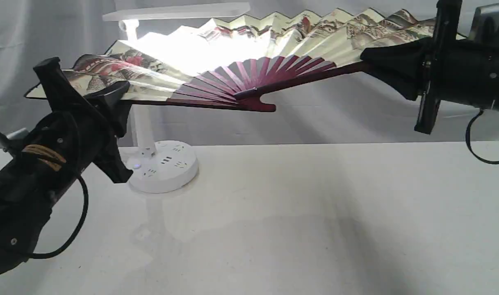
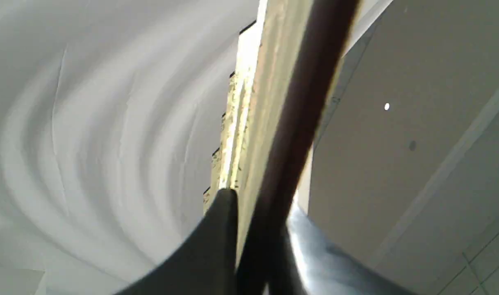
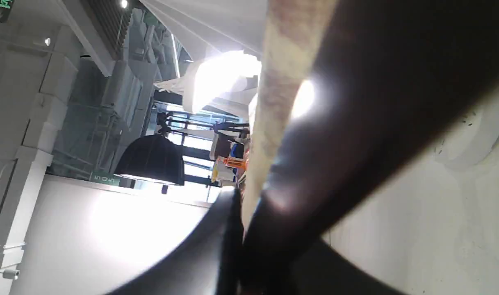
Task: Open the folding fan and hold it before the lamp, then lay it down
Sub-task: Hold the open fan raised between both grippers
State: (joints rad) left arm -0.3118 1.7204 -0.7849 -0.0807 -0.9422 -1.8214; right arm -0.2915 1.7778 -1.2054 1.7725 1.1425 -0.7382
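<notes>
The folding fan (image 1: 249, 61) is spread wide in the air, maroon ribs meeting at a pivot near the middle, its painted cream leaf glowing where light shines through. Behind it stands the white lamp (image 1: 161, 166), its light bar above the fan's top edge. My left gripper (image 1: 116, 95) is shut on the fan's left outer rib (image 2: 298, 123). On the other side, my right gripper (image 1: 374, 61) is shut on the right outer rib (image 3: 356, 123). Both wrist views show the dark guard stick clamped between black fingers.
A pale tabletop (image 1: 294, 221) lies well below the fan. Grey cloth (image 1: 48, 32) hangs behind the lamp. The lamp's round base with sockets sits at the table's back left, close to my left arm.
</notes>
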